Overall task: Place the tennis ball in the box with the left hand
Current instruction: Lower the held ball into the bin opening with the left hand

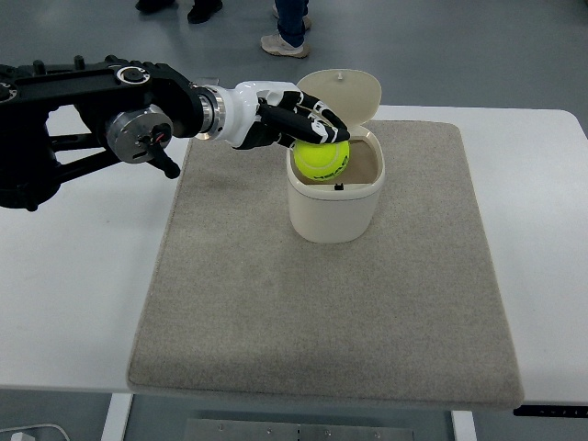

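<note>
Left arm (83, 115): matte black housing, angular links, round grey joint disc with small red mark, black knob-like cap on top. Silver metal ring at wrist, then glossy white cuff. Left hand (299, 122): black segmented fingers (317, 127) with white panels along backs. Black strut under forearm.
</note>
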You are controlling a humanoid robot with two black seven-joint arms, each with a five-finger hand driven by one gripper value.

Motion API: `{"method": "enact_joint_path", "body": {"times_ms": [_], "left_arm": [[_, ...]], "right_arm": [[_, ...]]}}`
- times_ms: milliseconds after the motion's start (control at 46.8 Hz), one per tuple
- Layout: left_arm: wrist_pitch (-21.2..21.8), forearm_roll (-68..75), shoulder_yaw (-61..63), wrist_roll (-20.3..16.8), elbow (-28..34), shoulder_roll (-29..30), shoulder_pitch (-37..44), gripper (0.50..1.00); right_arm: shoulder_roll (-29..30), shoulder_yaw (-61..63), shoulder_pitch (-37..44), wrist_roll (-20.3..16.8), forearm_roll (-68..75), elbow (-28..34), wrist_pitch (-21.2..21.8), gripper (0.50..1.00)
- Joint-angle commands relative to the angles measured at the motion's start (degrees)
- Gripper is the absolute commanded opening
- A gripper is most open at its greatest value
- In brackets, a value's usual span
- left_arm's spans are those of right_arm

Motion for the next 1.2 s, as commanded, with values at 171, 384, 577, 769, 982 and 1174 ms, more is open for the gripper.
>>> {"method": "enact_joint_path", "body": {"times_ms": [171, 384, 577, 769, 982, 1174], "left_arm": [[1.46, 0.0, -0.07, -0.13, 0.35, -0.53, 0.11, 0.5], [1.99, 0.0, -0.07, -0.22, 0.52, -0.54, 0.02, 0.5], [3.31, -0.09, -0.42, -0.83, 0.61, -0.71, 0.02, 0.5], [4.98, -0.09, -0.51, -0.75, 0.52, -0.8, 0.11, 0.5], [4.98, -0.09, -0.42, -0.75, 0.43, -0.8, 0.2, 0.5], [5.33, -0.18, -0.51, -1.1, 0.52, -1.59, 0.46, 0.5]], "right_arm": [[0.0, 0.0, 0.0, 0.0, 0.0, -0.07, 0.0, 0.938], [0.0, 0.0, 0.0, 0.0, 0.0, 0.02, 0.0, 0.938], [0.0, 0.0, 0.0, 0.0, 0.0, 0.02, 0.0, 0.938], [0.0, 0.0, 0.0, 0.0, 0.0, 0.02, 0.0, 0.938], [0.0, 0.0, 0.0, 0.0, 0.0, 0.02, 0.0, 0.938], [0.0, 0.0, 0.0, 0.0, 0.0, 0.02, 0.0, 0.938]]}}
